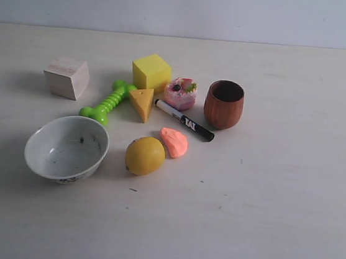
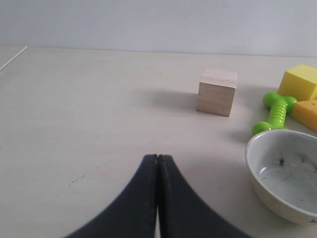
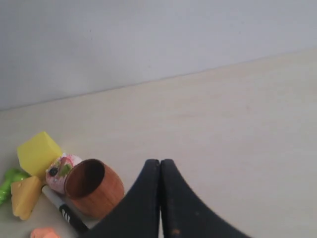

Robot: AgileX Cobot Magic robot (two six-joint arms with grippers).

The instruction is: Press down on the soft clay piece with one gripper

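Note:
The soft clay piece (image 1: 174, 142) is a flat salmon-pink half-round lump lying on the table between the yellow lemon (image 1: 145, 156) and the black marker (image 1: 185, 120). Only an edge of the clay (image 3: 44, 232) shows in the right wrist view. Neither arm appears in the exterior view. My left gripper (image 2: 157, 157) is shut with nothing in it, over bare table near the bowl. My right gripper (image 3: 160, 161) is also shut and empty, high above the table and away from the clay.
A white bowl (image 1: 66, 147), pale wooden block (image 1: 67, 77), green toy bone (image 1: 108, 103), yellow cube (image 1: 151, 72), yellow wedge (image 1: 141, 103), pink toy cupcake (image 1: 180, 92) and wooden cup (image 1: 224, 104) crowd round the clay.

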